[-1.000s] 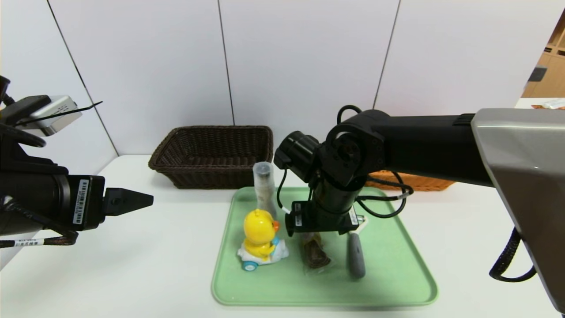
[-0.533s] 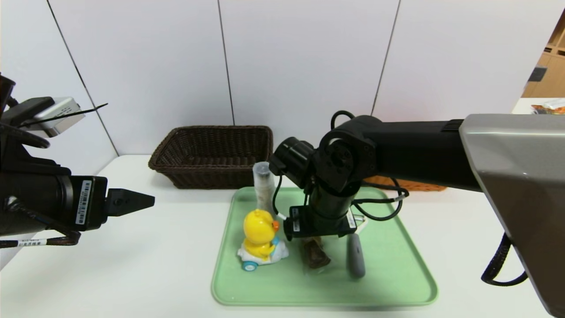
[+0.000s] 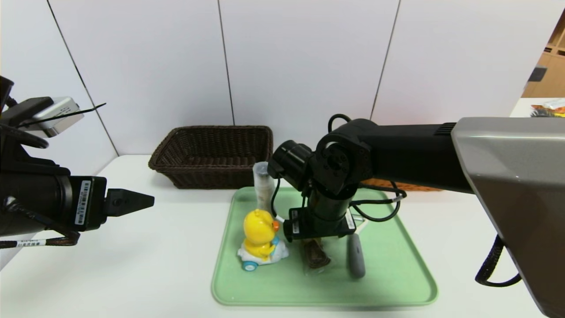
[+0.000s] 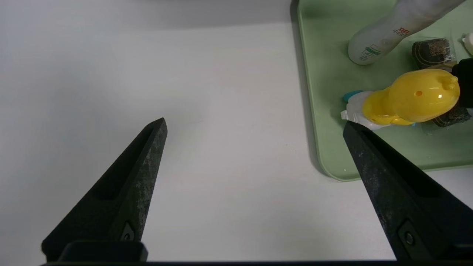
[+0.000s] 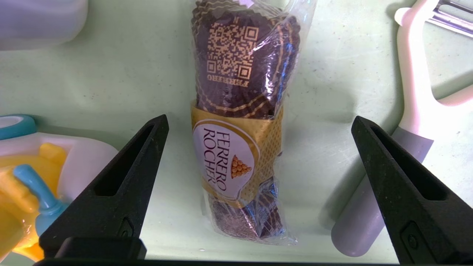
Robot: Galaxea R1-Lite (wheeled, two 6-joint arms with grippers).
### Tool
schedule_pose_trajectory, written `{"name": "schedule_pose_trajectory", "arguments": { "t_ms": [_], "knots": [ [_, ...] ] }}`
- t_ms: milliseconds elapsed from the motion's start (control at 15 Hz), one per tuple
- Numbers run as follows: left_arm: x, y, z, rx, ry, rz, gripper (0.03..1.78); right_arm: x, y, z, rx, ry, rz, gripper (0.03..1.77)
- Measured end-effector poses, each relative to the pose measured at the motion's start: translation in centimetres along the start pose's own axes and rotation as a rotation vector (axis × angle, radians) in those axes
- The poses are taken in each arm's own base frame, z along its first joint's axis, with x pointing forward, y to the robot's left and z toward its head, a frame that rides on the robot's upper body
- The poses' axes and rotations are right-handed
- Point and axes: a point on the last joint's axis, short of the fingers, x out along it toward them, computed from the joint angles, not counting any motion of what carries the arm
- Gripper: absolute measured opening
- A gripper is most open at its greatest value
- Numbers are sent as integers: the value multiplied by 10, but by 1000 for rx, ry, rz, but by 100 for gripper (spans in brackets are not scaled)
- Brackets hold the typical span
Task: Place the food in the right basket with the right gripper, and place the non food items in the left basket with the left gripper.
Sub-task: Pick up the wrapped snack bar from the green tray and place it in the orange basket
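A pale green plastic tray (image 3: 397, 265) with rounded corners sits on a smooth white table (image 3: 132, 265), backed by plain white wall panels. On the tray lies the food (image 5: 240, 147), a slim pack of dark chocolates in crinkly clear wrap with a gold band and a round white label. Just beside it on one side stands the glossy yellow duck toy (image 3: 260, 236) on its white car with blue wheels; on the other lies the peeler (image 3: 355, 260), white Y-head and matte grey handle. A white bottle (image 3: 264, 187) with a grey cap stands upright at the tray's far edge.

The right gripper (image 5: 258, 127) hangs right over the food, pointing steeply down, its black tapered fingers spread wide on either side of the wrap and holding nothing. The left gripper (image 4: 255, 123) hovers off to the left above bare table, jaws equally wide apart and empty.

Behind the tray sits the left basket (image 3: 212, 154), dark brown woven wicker; the right basket (image 3: 415, 186), orange wicker, peeks out behind the right arm.

Compared with a second ago, the right arm's elbow has swung slightly leftward and lower; the objects have not shifted.
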Motion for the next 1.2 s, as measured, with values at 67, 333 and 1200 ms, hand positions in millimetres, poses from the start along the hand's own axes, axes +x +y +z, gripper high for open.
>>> {"name": "schedule_pose_trajectory", "arguments": {
  "t_ms": [67, 333, 1200],
  "knots": [
    [0, 0, -1, 0, 2, 1, 169, 1, 0, 0, 0, 1, -2, 171],
    [0, 0, -1, 1, 4, 1, 169, 3, 1, 0, 1, 3, -5, 112],
    [-1, 1, -2, 0, 3, 1, 169, -26, -7, 1, 14, -47, 28, 18]
  ]
}}
